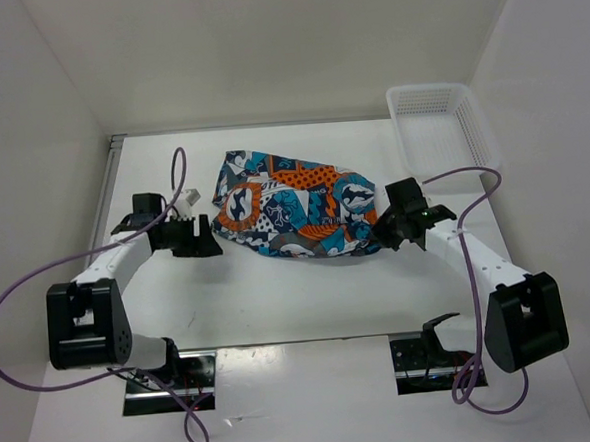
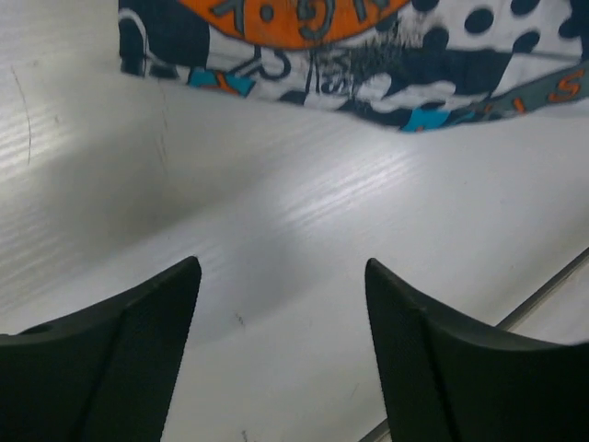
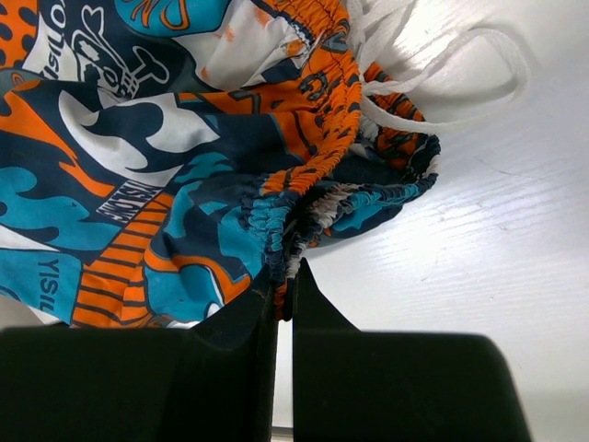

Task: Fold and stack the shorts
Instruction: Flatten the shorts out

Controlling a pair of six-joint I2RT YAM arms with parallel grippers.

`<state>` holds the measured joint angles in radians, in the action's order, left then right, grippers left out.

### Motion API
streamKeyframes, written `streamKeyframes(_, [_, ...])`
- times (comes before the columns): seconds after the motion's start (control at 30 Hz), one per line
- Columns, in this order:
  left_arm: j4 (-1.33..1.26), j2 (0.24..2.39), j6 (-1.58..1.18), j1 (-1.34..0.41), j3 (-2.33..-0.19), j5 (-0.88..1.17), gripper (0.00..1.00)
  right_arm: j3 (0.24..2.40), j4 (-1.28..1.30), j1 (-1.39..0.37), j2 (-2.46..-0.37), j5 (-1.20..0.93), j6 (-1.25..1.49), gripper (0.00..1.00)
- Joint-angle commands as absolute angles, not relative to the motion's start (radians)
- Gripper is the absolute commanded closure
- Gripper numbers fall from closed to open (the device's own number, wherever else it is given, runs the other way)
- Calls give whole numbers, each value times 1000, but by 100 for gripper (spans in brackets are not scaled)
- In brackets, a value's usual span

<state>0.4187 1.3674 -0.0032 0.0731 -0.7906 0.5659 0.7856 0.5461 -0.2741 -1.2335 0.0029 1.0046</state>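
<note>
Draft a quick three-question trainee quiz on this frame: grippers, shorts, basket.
1. True or false: the left gripper is shut on the shorts.
2. Which part of the shorts does the right gripper pinch? A) a leg hem B) the gathered elastic waistband edge C) the white drawstring
3. Fill in: the white mesh basket sits at the far ___ corner of the table.

Key: 1 false, it is open and clear of the cloth; 2 B; 3 right.
</note>
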Motion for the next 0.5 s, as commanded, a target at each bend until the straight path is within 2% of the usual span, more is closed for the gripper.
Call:
streamKeyframes(0.0, [209,1428,0,74,-814,673,19,824,506,-270,-1241,-8,977,100])
streamKeyframes(0.03, [187,1439,0,65,-839,655,11,824,506,-270,-1241,-8,977,100])
streamKeyframes(0.13, [172,1495,0,55,-883,601,6,813,515,-270,-1241,-8,977,100])
streamKeyframes(0.27, [137,1571,0,46,-893,563,6,804,515,-270,-1232,3,977,100])
streamKeyframes(0.47, [89,1562,0,46,-836,541,9,795,525,-270,-1210,12,977,100])
